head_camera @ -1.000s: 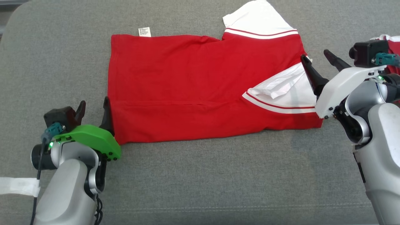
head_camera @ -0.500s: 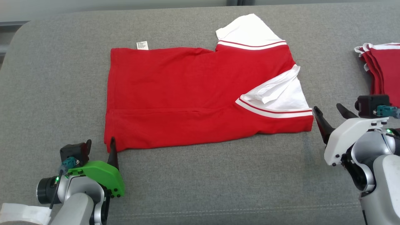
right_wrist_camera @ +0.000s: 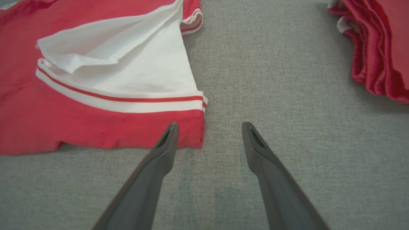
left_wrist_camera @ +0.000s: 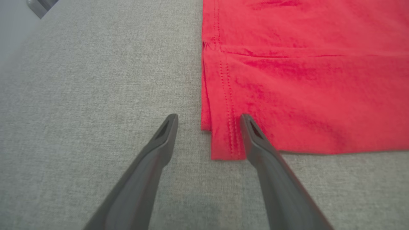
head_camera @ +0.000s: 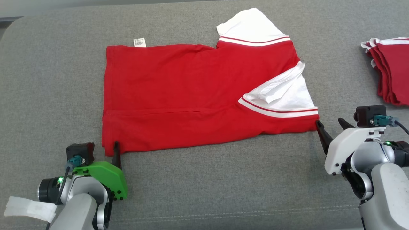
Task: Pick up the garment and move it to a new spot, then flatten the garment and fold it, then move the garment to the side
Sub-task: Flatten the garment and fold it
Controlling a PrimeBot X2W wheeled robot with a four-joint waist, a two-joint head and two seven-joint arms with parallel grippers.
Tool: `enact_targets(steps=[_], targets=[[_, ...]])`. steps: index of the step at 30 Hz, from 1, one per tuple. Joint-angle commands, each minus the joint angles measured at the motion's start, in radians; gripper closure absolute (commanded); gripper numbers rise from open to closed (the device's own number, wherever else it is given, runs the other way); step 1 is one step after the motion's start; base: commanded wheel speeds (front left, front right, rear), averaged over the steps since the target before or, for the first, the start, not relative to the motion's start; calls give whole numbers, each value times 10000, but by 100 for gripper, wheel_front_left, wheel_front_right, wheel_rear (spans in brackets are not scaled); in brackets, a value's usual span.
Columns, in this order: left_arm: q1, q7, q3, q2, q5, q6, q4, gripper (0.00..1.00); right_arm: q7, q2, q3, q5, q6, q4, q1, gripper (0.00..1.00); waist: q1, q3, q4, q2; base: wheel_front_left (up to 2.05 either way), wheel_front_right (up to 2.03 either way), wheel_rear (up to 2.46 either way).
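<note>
Foreground, left: my left gripper [left_wrist_camera: 209,118], jaws wide, empty, brackets the near left corner of the garment [head_camera: 179,95]; right: my right gripper [right_wrist_camera: 209,124], equally wide, empty, at its near right corner; centre: garment flat on the grey bench [head_camera: 207,185], white sleeves rightward; far right: stack of red garments [head_camera: 391,73].

Bright even light, soft shadows, sharp pics, slight wide-angle distortion
</note>
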Motion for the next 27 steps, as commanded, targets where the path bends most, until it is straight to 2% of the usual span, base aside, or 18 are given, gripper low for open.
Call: enact_targets(steps=[1, 7, 8, 9, 10, 12, 13, 17, 19, 21, 22, 24, 26, 27], targets=[[-174, 26, -11, 1, 31, 67, 46, 0, -65, 21, -40, -50, -7, 128, -126, 0, 0, 59, 34, 0, 0, 0, 0], [-435, 329, -161, -37, -57, -104, 230, 2, -152, 144, -54, -99, -7, 828, -438, 0, 0, 264, 108, 0, 0, 0, 0], [-436, 357, -182, -50, -87, -113, 250, 21, -174, 176, -78, -71, -9, 947, -478, 0, 0, 290, 112, 0, 0, 0, 0], [-442, 371, -189, -54, -100, -123, 266, 30, -217, 186, -82, -81, -7, 1037, -533, 6, 0, 315, 116, 0, 0, 0, 0], [-450, 355, -196, -60, -96, -128, 278, 32, -254, 199, -78, -103, -9, 1132, -597, 13, 0, 339, 120, 0, 0, 0, 0], [-464, 339, -196, -58, -119, -128, 331, 32, -309, 258, -121, -91, -7, 1324, -683, 22, 0, 384, 123, 0, 0, 0, 0], [-476, 310, -193, -47, -126, -140, 355, 28, -354, 277, -133, -99, -7, 1415, -728, 25, 0, 409, 125, 0, 0, 0, 0], [-544, 234, -200, -39, -151, -163, 424, 12, -484, 348, -176, -62, -9, 1761, -955, 22, 0, 525, 136, 0, 0, 0, 0], [-583, 227, -216, -44, -157, -179, 463, 13, -518, 392, -205, -47, -7, 1941, -1057, 38, 0, 583, 151, 0, 0, 0, 0], [-621, 211, -242, -54, -162, -180, 510, 16, -442, 458, -255, 79, -9, 2175, -1153, 47, 0, 640, 172, 0, 0, 0, 0], [-651, 224, -250, -66, -168, -183, 533, 20, -396, 481, -318, 132, -9, 2289, -1186, 55, 0, 662, 182, 0, 0, 0, 0], [-687, 252, -266, -84, -196, -194, 595, 31, -329, 517, -341, 132, -9, 2497, -1240, 64, 0, 705, 202, 0, 0, 0, 0], [-685, 310, -290, -127, -216, -207, 690, 54, -211, 558, -332, 189, -12, 2681, -1246, 82, 0, 719, 215, 0, 0, 0, 0], [-670, 326, -308, -149, -239, -211, 729, 77, -236, 564, -328, 198, -13, 2722, -1245, 95, 0, 712, 219, 0, 0, 0, 0]])
